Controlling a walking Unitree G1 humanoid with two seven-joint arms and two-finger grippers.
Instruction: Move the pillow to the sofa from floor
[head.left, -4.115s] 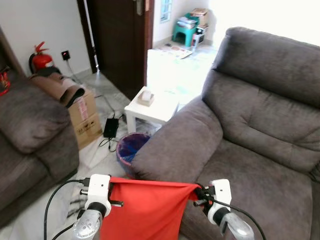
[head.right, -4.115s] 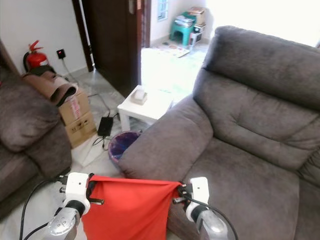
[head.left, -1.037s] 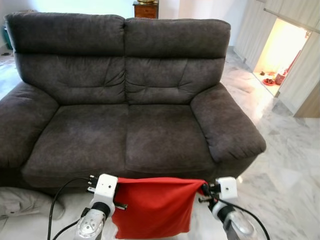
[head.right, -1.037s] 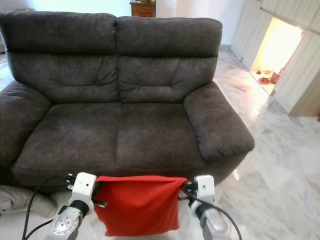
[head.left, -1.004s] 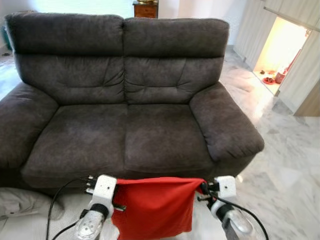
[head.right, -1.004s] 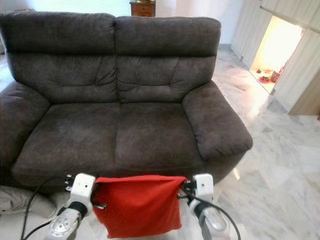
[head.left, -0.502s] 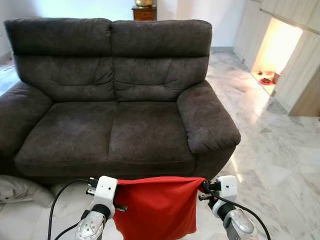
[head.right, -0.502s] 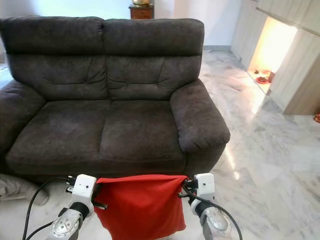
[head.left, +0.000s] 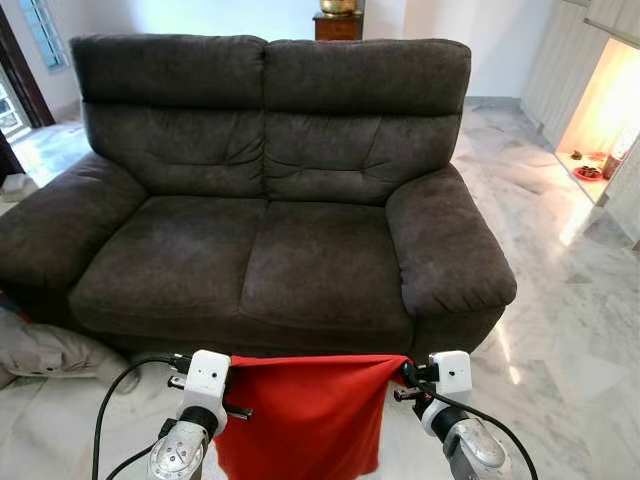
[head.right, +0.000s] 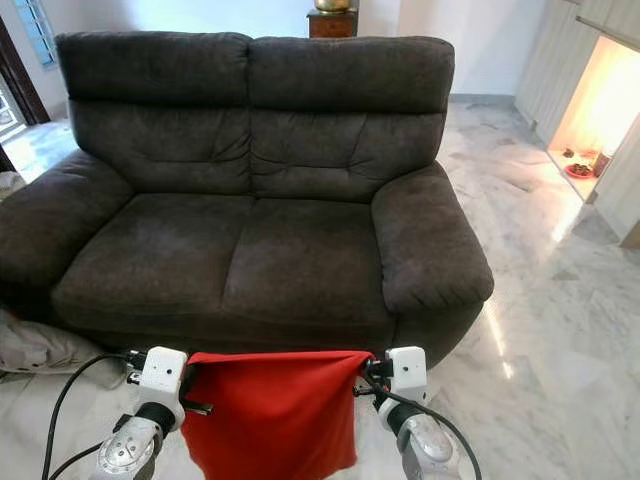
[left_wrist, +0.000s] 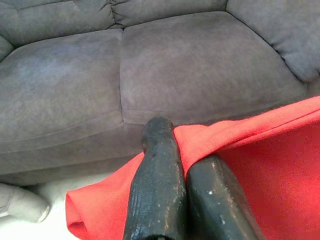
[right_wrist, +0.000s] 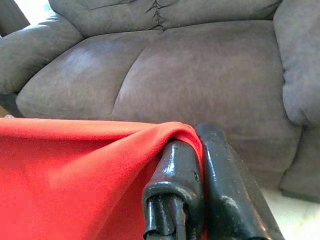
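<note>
**Red pillow held short of the sofa, with a slip the main risk**

The red pillow (head.left: 300, 420) hung stretched between the robot's two grippers, in front of the dark grey sofa (head.left: 270, 200) and above the marble floor (head.left: 570, 330), not yet over the seat. The left gripper (left_wrist: 180, 172) was pinched closed on one top corner of the fabric, and the right gripper (right_wrist: 197, 150) was clamped on the other. Each hold appeared to catch only a thin fold of cloth, so a jerk forward could likely pull a corner free and drop the pillow back down. A grey bundle (head.left: 45, 350) lay on the floor beside the sofa's base, near the robot's left, and might hinder its footing.
</note>
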